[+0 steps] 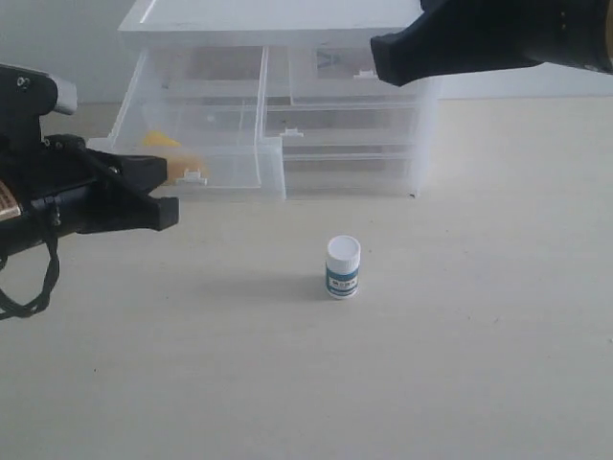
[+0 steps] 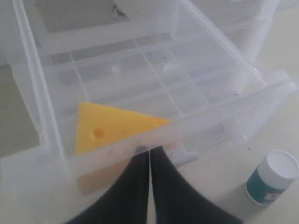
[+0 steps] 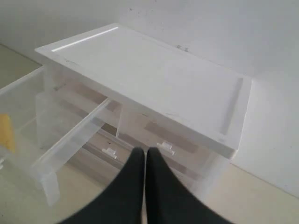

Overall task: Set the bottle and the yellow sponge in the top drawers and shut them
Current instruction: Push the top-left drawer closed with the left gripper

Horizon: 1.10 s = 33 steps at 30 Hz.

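Note:
The yellow sponge (image 2: pixel 112 128) lies inside the pulled-out left top drawer (image 1: pixel 225 168); it also shows as a yellow patch (image 1: pixel 165 142) through the clear wall. My left gripper (image 2: pixel 149 150) is shut with nothing in it, its tips against the drawer's front wall beside the white handle (image 2: pixel 187 156). From outside, the left gripper (image 1: pixel 170 194) sits just before the drawer front. The bottle (image 1: pixel 342 266) stands upright on the table, apart from both grippers. My right gripper (image 3: pixel 142 151) is shut and empty, hovering in front of the closed right top drawer's handle (image 3: pixel 164 147).
The white-topped drawer unit (image 1: pixel 278 17) stands at the back of the beige table. Below the top row, wider drawers are closed, one with a handle (image 1: pixel 290 132). The right arm (image 1: pixel 479 38) reaches in above the unit's right side.

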Each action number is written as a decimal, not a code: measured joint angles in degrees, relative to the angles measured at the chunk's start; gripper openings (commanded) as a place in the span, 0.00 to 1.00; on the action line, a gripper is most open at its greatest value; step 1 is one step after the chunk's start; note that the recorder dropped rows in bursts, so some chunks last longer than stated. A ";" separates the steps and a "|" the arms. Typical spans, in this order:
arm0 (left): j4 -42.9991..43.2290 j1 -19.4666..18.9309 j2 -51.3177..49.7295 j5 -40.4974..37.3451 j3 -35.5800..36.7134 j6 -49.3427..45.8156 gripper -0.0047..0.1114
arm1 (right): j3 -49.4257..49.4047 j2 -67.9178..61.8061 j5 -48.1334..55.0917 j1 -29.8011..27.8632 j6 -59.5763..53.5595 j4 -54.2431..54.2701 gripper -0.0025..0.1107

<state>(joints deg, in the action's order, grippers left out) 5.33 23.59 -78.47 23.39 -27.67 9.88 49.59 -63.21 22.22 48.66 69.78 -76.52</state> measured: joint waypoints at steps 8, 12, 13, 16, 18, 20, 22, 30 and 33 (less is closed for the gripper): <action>-0.26 0.13 -2.88 -2.03 -7.87 -1.37 0.07 | 0.00 0.00 0.11 0.00 0.00 -0.04 0.03; -0.26 -0.74 -9.07 -1.52 -12.85 -2.66 0.07 | 0.00 0.00 0.11 0.00 0.00 -0.18 0.03; -0.49 -0.85 -9.99 -1.37 -13.60 -2.97 0.07 | 0.00 0.00 0.11 0.00 0.00 -0.15 0.03; -0.95 -1.39 -12.40 -0.67 -15.95 -4.50 0.07 | 0.00 0.00 0.11 0.00 0.00 -0.20 0.03; -2.09 -1.79 -13.46 -0.54 -17.71 -6.24 0.07 | 0.00 0.00 0.11 0.00 0.00 -0.20 0.03; -2.99 -2.29 -14.69 -0.86 -19.29 -7.84 0.07 | 0.00 0.00 0.11 0.00 0.00 -0.20 0.03; -3.73 -3.08 -16.06 -0.86 -21.21 -8.74 0.07 | 0.00 0.00 0.11 0.00 0.00 -0.29 0.03; -4.09 -5.37 -22.84 -0.90 -28.78 -11.04 0.07 | 0.00 0.00 0.11 0.00 0.00 -0.29 0.03; -3.86 -5.47 -24.60 -1.13 -29.76 -12.04 0.07 | 0.00 0.00 0.11 0.00 -0.04 -0.44 0.03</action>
<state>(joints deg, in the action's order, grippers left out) 1.48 18.12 -103.06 22.26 -57.43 -2.16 49.59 -63.21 22.33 48.66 69.74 -76.95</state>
